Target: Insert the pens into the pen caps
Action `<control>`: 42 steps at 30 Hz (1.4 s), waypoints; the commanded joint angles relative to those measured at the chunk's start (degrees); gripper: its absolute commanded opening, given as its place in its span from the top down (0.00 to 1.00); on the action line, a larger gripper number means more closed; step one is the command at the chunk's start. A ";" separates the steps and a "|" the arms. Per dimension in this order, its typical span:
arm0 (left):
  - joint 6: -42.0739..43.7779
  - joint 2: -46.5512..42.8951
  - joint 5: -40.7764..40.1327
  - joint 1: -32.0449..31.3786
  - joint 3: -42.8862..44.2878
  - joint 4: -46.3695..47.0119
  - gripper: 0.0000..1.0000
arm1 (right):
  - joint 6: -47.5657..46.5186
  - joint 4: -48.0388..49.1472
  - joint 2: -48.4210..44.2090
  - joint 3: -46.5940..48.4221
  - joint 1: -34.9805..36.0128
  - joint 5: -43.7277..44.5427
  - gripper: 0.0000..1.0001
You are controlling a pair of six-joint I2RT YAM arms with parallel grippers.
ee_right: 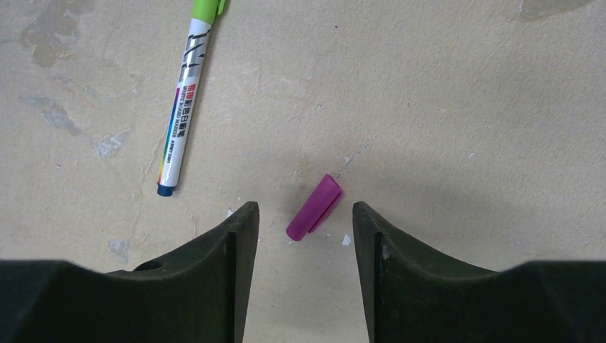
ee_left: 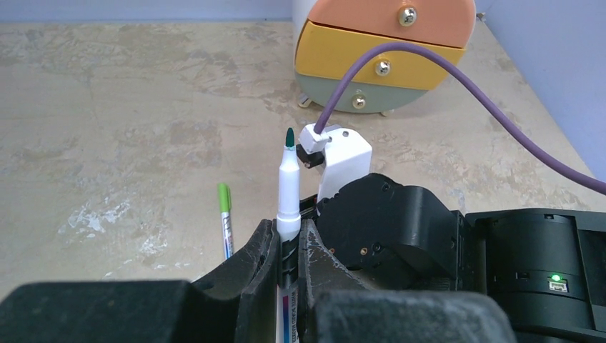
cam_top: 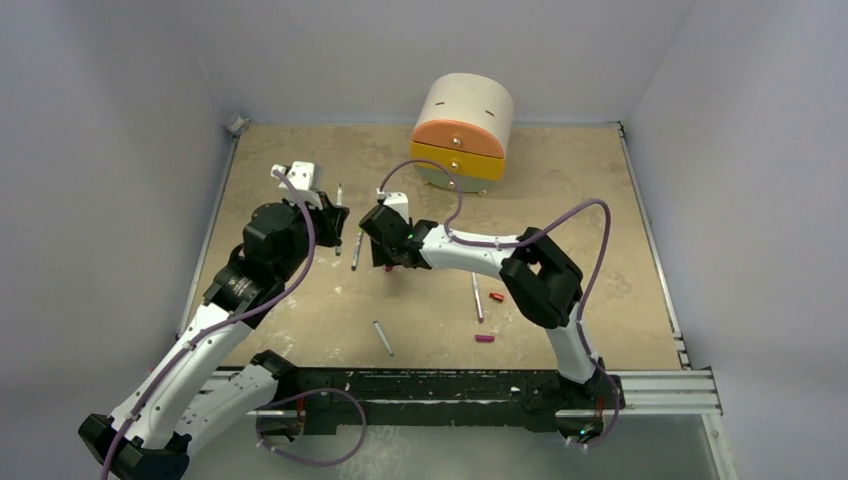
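My left gripper (ee_left: 288,230) is shut on a white pen (ee_left: 289,187) whose bare dark-green tip points away from the wrist; it also shows in the top view as the pen (cam_top: 339,193) above the left gripper (cam_top: 335,222). The right gripper (ee_right: 304,211) is open, pointing down at the table, and a magenta pen cap (ee_right: 314,208) lies loose just ahead of its fingertips. A pen with a green cap on it (ee_right: 183,121) lies to the left of it, the same pen (ee_left: 225,214) seen past my left fingers. Two more pens (cam_top: 477,296) (cam_top: 383,338), a red cap (cam_top: 497,297) and a magenta cap (cam_top: 485,338) lie nearer the arm bases.
A small rounded drawer box (cam_top: 462,135) with orange and yellow drawers stands at the back of the table. The right arm's purple cable (ee_left: 457,78) arcs across the left wrist view. The right gripper's body (ee_left: 400,229) sits close to the right of my left fingers.
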 commanded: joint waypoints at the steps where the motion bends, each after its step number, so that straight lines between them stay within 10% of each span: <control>1: -0.48 -0.60 -1.07 0.49 -0.10 2.88 1.00 | 2.78 -2.41 0.51 2.77 -0.13 1.98 0.47; 16: -0.26 -0.68 -0.82 0.58 -0.32 2.56 1.00 | 3.86 -2.66 3.34 1.88 -0.02 0.77 0.52; 36: -0.80 -0.32 1.06 0.54 -0.23 2.89 1.00 | 3.95 -0.47 -2.53 -4.48 -0.04 -0.78 1.00; 42: -3.54 0.95 7.79 0.58 -0.76 6.58 1.00 | 1.33 5.46 -15.21 -12.59 -0.42 -0.17 1.00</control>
